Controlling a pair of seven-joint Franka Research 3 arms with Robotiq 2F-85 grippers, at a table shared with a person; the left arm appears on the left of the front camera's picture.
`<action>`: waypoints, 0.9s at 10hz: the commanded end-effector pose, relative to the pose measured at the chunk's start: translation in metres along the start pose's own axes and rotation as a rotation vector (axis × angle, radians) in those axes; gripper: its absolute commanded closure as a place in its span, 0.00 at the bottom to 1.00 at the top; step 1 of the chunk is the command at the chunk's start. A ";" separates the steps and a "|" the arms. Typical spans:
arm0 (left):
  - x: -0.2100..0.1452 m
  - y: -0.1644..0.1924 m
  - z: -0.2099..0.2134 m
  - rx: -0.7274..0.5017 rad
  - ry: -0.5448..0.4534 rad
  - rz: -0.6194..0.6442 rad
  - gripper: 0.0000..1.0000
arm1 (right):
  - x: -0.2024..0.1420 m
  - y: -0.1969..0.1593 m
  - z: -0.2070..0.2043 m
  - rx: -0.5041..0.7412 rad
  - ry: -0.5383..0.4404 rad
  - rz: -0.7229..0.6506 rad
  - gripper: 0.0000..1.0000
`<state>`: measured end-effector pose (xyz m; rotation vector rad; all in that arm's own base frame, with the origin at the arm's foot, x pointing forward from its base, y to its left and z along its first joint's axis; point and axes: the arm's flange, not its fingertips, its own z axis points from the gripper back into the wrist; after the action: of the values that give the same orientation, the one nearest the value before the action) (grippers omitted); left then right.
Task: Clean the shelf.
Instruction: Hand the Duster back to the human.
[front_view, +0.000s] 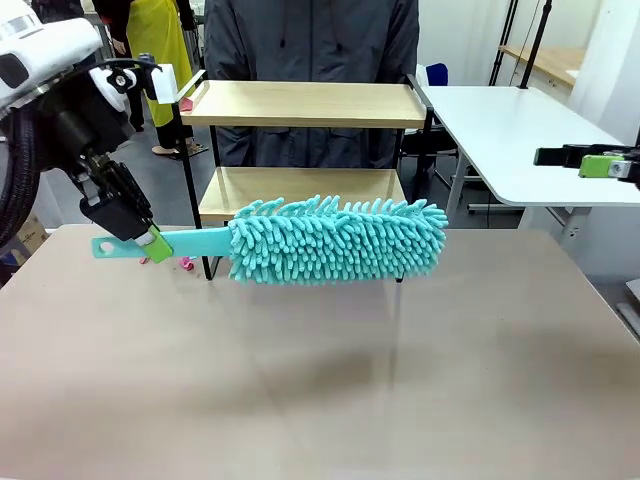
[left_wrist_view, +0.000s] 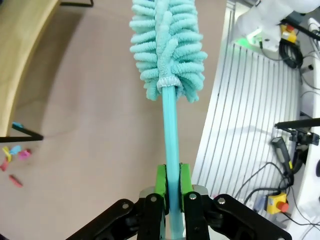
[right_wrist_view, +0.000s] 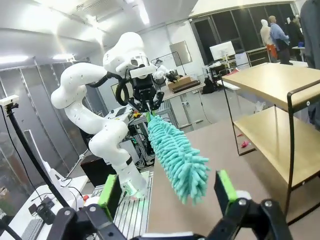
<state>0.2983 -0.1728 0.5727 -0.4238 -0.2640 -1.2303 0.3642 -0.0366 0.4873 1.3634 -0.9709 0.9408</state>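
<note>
Front: your left gripper (front_view: 152, 243) clamps the teal duster (front_view: 335, 240), fluffy chenille head before the wooden shelf (front_view: 305, 105). Left wrist: green pads (left_wrist_view: 160, 181) pinch its smooth handle. Right wrist: right gripper (right_wrist_view: 167, 192) gapes, empty.

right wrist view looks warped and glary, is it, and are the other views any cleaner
Right wrist view: wide-angle bending of the shelf frame, ceiling lights blown out, the duster sharp. Front view: even light, a soft duster shadow on the table, little distortion. Left wrist view: the shelf board's edge curves at the frame's side; the left gripper on the handle is sharp.
</note>
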 end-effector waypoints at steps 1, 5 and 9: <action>0.005 0.004 -0.012 -0.017 -0.027 -0.041 0.87 | -0.022 -0.005 -0.013 -0.020 0.025 0.012 0.00; -0.006 0.015 -0.040 -0.059 -0.103 -0.119 0.87 | -0.079 -0.022 -0.022 -0.114 -0.015 0.128 0.00; -0.005 0.015 -0.047 -0.052 -0.051 -0.111 0.87 | -0.117 -0.035 -0.042 -0.106 -0.028 0.143 0.00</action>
<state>0.3097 -0.1869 0.5231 -0.4956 -0.3090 -1.3345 0.3677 -0.0105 0.3728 1.2524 -1.0995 0.9523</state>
